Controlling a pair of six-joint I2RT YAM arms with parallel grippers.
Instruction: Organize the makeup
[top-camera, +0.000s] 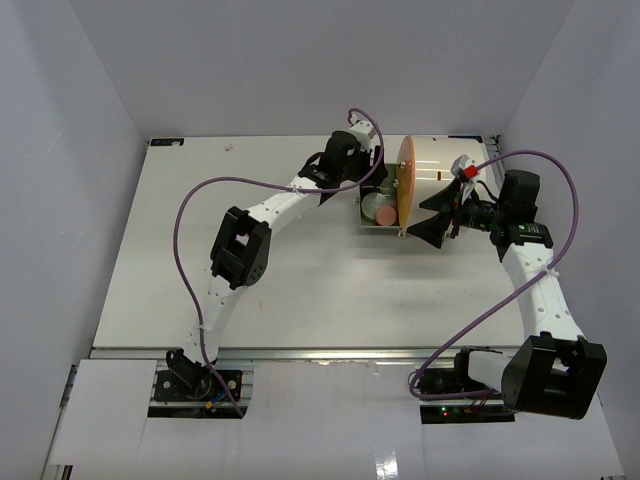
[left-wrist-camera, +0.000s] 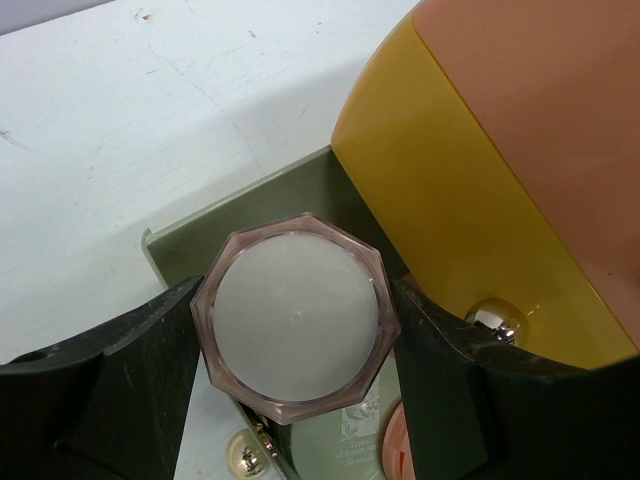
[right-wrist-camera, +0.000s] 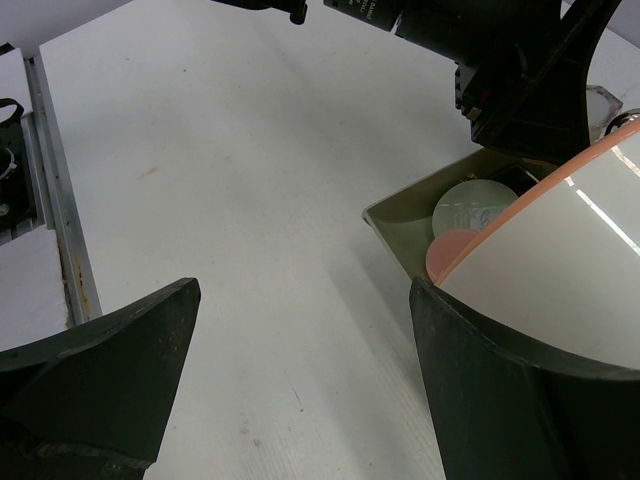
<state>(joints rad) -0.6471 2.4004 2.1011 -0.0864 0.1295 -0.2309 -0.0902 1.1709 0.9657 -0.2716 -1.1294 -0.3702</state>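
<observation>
A clear pinkish eight-sided jar (left-wrist-camera: 297, 310) with a grey top sits between the fingers of my left gripper (left-wrist-camera: 297, 335), which is shut on it over the back corner of the case's olive tray (left-wrist-camera: 255, 205). In the tray lie a grey-green round compact (left-wrist-camera: 330, 450) and a pink disc (left-wrist-camera: 397, 452), also visible as the compact (right-wrist-camera: 475, 207) and the disc (right-wrist-camera: 452, 250). My right gripper (right-wrist-camera: 300, 300) is open, with only bare table between its fingers. Its right finger (right-wrist-camera: 500, 400) is close to the raised round lid (right-wrist-camera: 560, 270).
The case's lid (top-camera: 405, 185) stands on edge, orange-rimmed, between the two grippers near the table's back (top-camera: 300, 290). A chrome clasp ball (left-wrist-camera: 497, 322) sits on the lid's yellow rim, close to my left gripper's right finger. White walls close in the back and sides.
</observation>
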